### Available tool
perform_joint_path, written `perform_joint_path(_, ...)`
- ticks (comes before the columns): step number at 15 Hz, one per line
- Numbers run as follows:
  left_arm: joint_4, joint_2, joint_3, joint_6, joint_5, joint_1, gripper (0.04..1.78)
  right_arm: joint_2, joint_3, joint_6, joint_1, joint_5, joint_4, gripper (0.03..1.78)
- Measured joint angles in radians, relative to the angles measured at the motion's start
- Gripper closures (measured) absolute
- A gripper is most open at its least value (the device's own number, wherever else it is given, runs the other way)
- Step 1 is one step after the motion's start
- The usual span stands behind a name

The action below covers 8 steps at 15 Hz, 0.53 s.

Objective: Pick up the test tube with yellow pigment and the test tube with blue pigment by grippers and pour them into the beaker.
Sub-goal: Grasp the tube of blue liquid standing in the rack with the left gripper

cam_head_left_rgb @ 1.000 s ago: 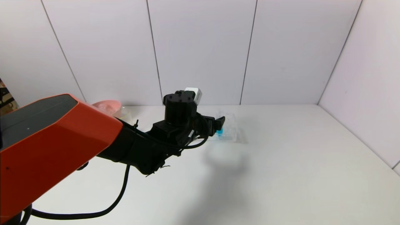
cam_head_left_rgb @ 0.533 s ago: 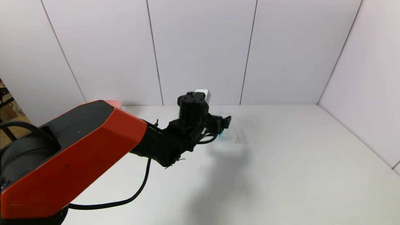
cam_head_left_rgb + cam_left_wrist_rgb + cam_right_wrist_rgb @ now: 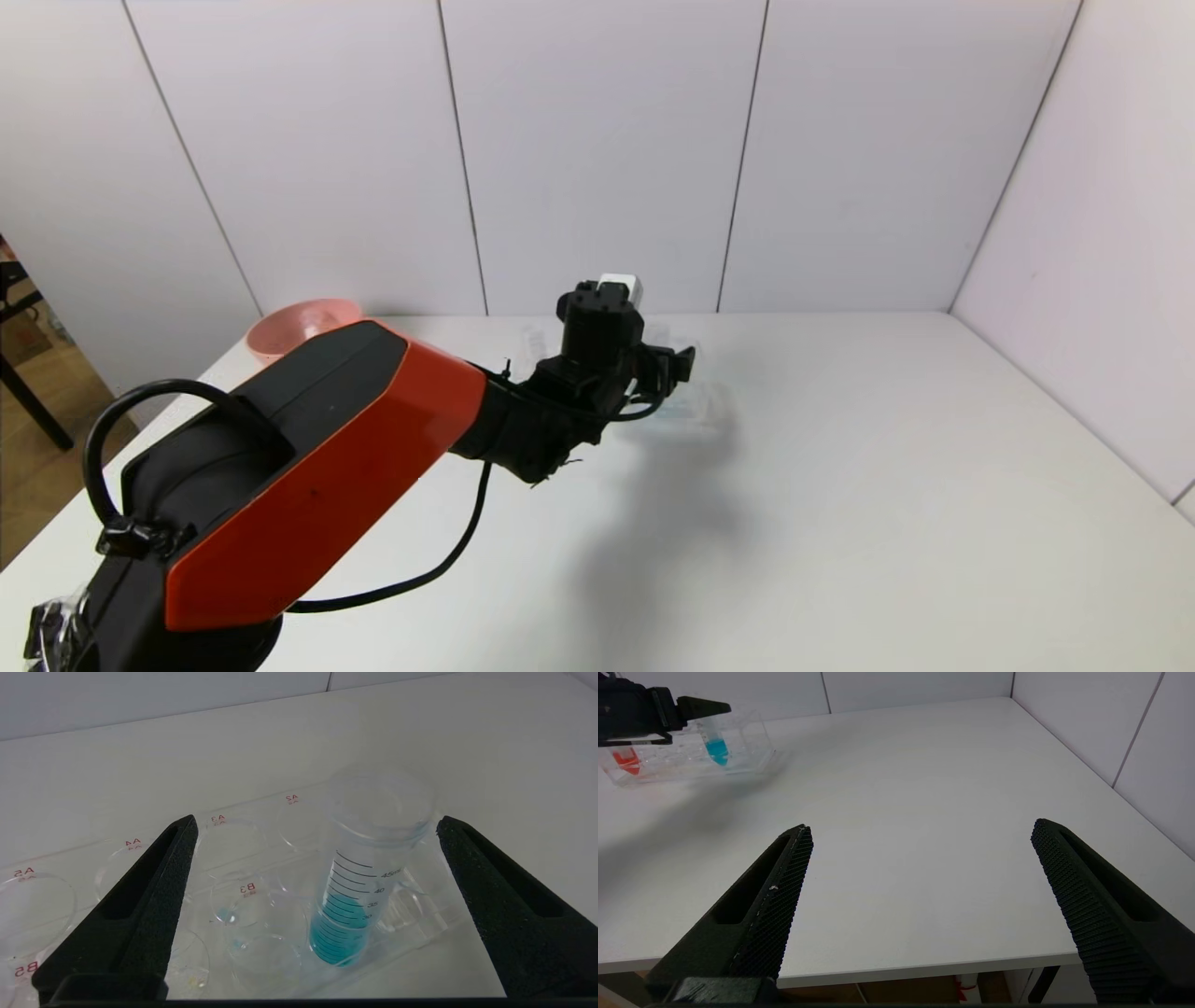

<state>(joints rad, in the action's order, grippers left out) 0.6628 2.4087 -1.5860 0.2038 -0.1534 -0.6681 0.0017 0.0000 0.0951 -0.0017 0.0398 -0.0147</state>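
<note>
The left hand [image 3: 317,905] hangs spread wide over the clear rack [image 3: 261,826] near the back edge of the tabletop [image 3: 840,485], holding nothing. The tube of blue liquid [image 3: 362,872] stands upright in the rack between its two fingers [image 3: 140,905], nearer one of them and touching neither. The step in hand looks like the approach to grasp this tube. The next move calls for centring the hand on the tube's upper part, then closing gently and lifting straight up so that the tube clears its hole. A tube of red liquid [image 3: 627,760] sits further along the rack. I cannot find the yellow tube or the beaker. The right hand [image 3: 920,914] waits wide and empty over the tabletop's near edge.
</note>
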Motion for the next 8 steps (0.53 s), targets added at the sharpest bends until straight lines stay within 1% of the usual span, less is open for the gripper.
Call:
perform_joint_path(2,-0.014,0.017,-0.025,-0.001,0.000,0.005,0.04,0.000,0.000,0.000,0.000,0.000,0.000,0.10)
perform_joint_path(4,-0.037,0.024,-0.048,0.000,-0.001,0.010,0.09,0.000,0.000,0.000,0.000,0.000,0.000,0.10)
perform_joint_path(6,-0.043,0.026,-0.057,0.000,-0.001,0.012,0.26,0.000,0.000,-0.001,0.000,0.000,0.000,0.10)
perform_joint_path(8,-0.047,0.023,-0.059,-0.005,-0.001,0.011,0.53,0.000,0.000,0.000,0.000,0.000,0.000,0.10)
